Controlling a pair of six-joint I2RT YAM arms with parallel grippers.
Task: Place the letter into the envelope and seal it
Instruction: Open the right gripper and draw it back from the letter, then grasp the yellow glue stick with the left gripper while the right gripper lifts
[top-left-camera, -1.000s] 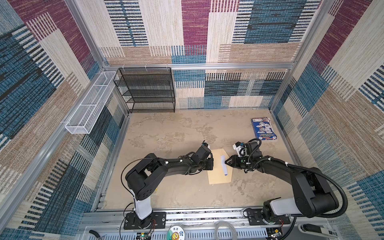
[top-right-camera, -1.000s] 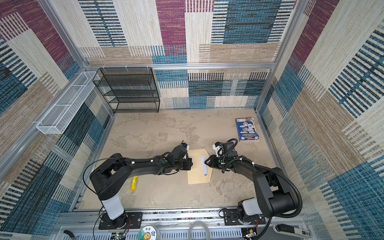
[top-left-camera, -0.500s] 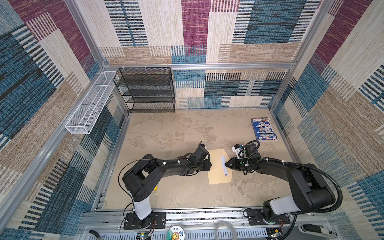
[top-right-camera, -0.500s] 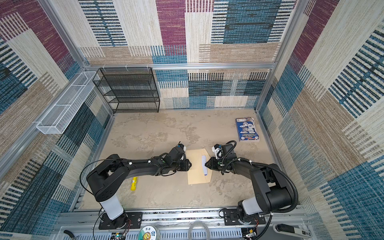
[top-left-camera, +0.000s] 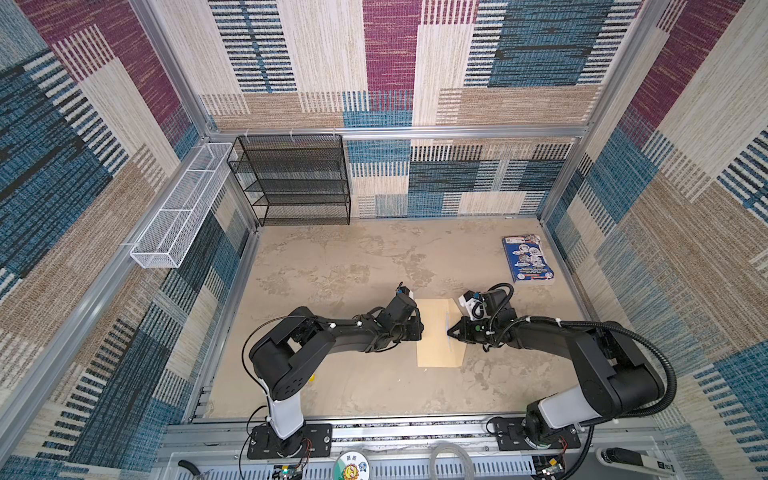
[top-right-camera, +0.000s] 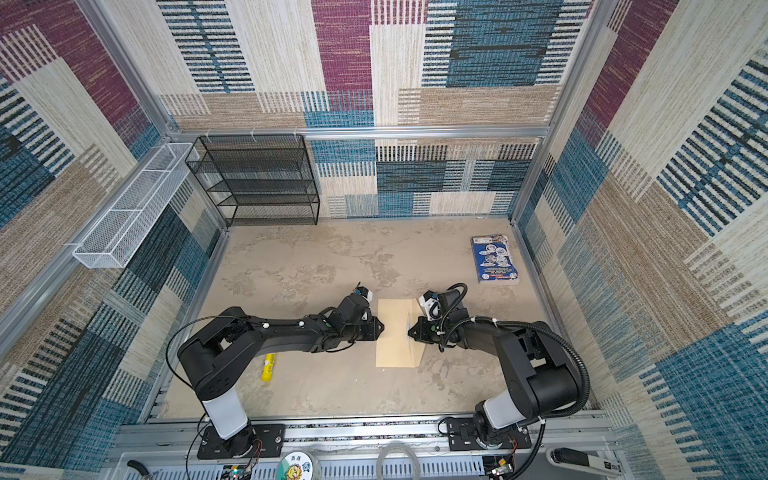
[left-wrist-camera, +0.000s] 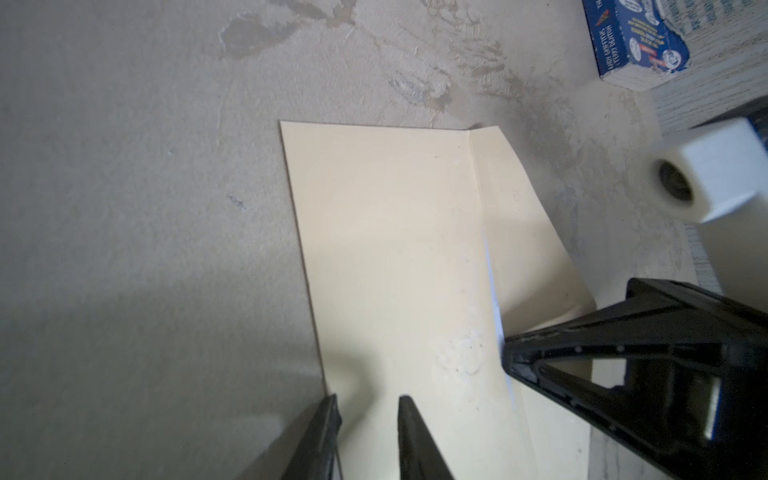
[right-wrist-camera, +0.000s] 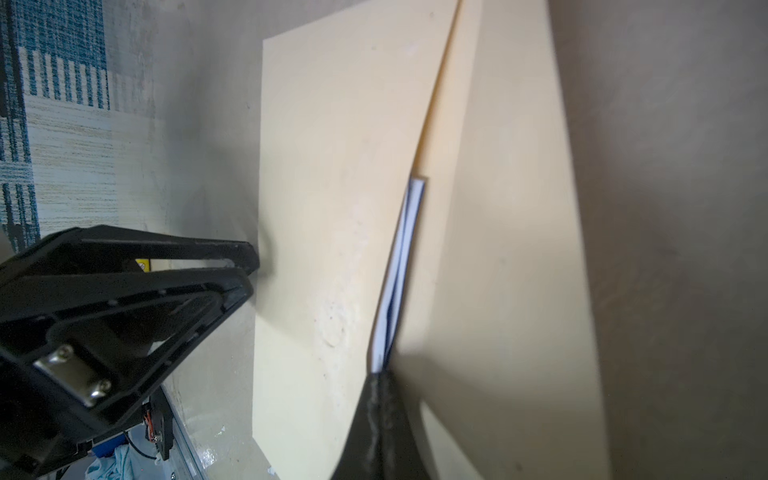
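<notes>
Touching folded white letter (right-wrist-camera: 400, 266) in flat tan envelope (right-wrist-camera: 332, 166), right jaws shut; left jaws ajar.

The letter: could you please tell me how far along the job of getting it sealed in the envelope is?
Mostly done: the letter sits nearly all inside the envelope, only a thin white and blue edge showing at the mouth. In hand: the shut right claw meets that edge, while the left claw, jaws slightly apart, braces the opposite side. Remaining: tuck in the edge, fold the open flap over, seal.
</notes>
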